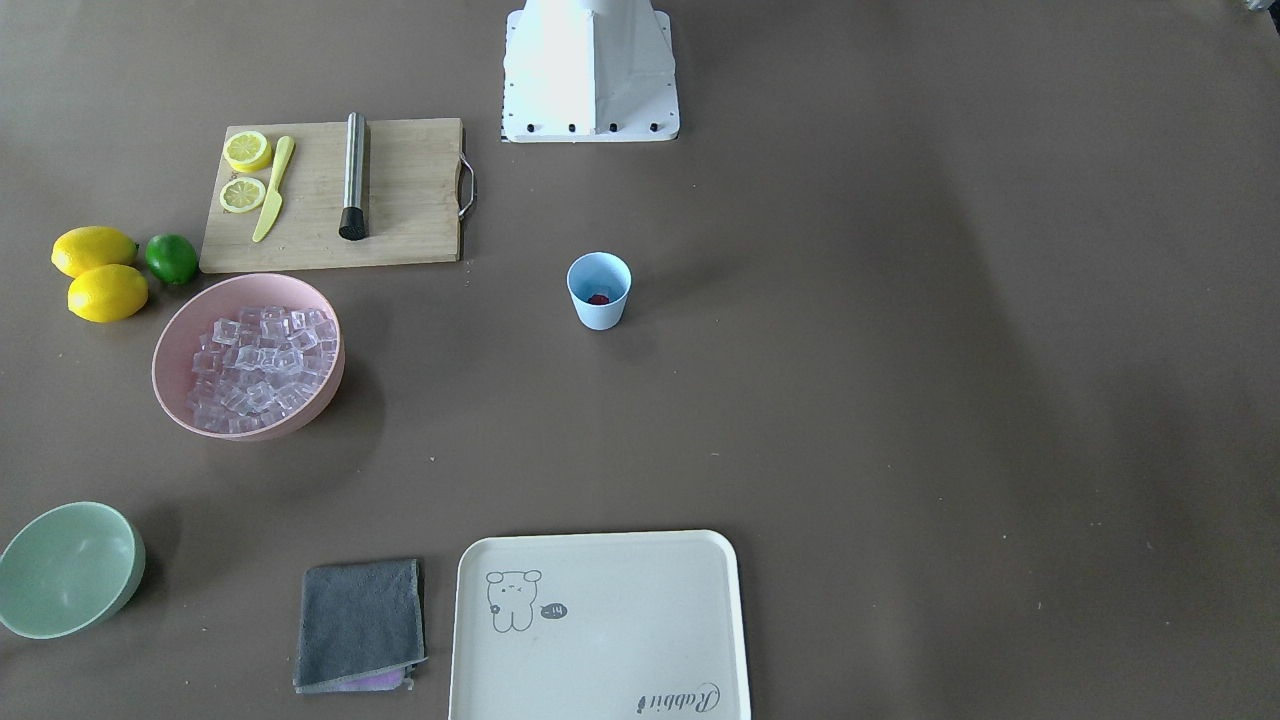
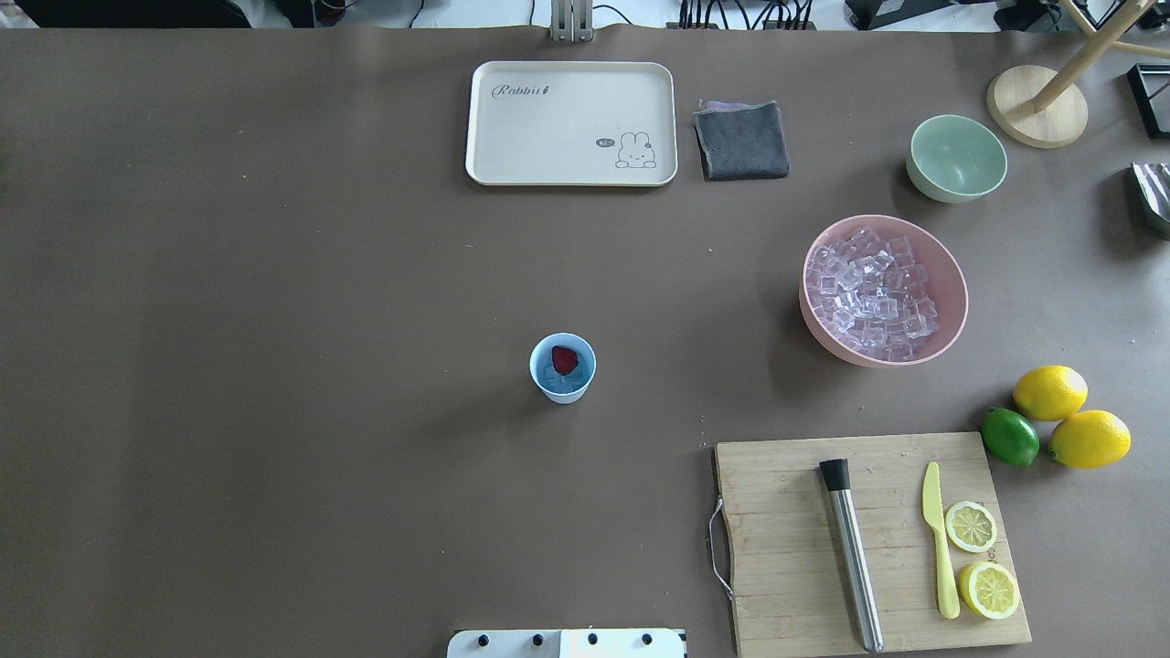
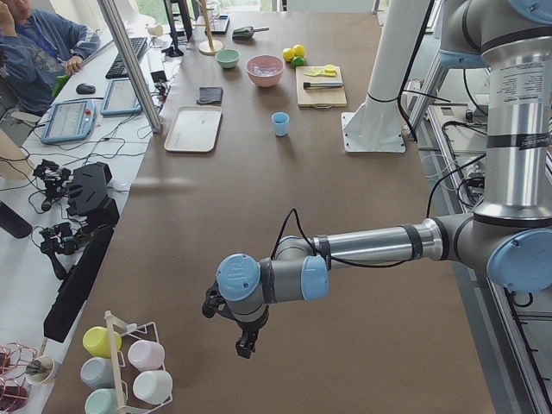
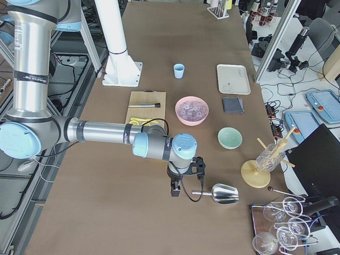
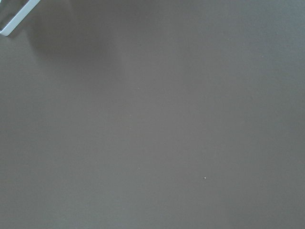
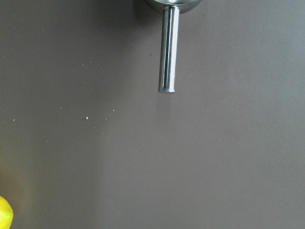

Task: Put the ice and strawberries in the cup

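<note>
Strawberry (image 2: 564, 359) on ice (image 2: 551, 376) in cup (image 1: 598, 312), far from left fingers (image 3: 245, 348) and right fingers (image 4: 173, 190), openness indiscernible.

Upright light-blue cup (image 2: 562, 368) mid-bench holds a red strawberry (image 2: 564, 359), seemingly atop clear ice (image 2: 554, 376); more ice fills a pink bowl (image 2: 951, 274).

Light-blue cup (image 2: 562, 368), red strawberry (image 2: 564, 359), pink bowl (image 2: 951, 274), clear ice (image 2: 871, 294).

A small light-blue plastic cup (image 1: 600, 312) stands upright mid-table with a red strawberry (image 1: 598, 299) inside. Well apart, a round pink bowl (image 1: 172, 350) holds a heap of clear ice cubes (image 1: 262, 365), just beside a wooden cutting board (image 1: 410, 190).
</note>
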`<state>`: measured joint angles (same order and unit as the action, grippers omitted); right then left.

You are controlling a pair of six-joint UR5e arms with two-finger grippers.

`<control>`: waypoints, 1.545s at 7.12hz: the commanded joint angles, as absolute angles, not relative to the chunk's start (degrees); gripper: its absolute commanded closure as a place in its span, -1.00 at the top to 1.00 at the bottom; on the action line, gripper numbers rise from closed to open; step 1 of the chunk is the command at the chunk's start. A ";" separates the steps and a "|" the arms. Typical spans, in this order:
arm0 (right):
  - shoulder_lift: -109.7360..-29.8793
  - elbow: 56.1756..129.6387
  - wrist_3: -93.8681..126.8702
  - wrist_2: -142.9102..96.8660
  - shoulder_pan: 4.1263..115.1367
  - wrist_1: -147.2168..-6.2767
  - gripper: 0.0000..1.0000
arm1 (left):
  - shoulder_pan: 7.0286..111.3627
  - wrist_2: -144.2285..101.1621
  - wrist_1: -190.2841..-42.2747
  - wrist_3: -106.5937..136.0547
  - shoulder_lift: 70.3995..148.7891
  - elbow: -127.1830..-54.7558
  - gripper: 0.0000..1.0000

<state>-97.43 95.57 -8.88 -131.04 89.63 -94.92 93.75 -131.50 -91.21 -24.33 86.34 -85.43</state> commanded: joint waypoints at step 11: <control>-97.56 95.80 -9.05 -131.04 89.65 -94.92 1.00 | 93.60 -131.57 -91.32 -24.08 86.75 -84.29 0.98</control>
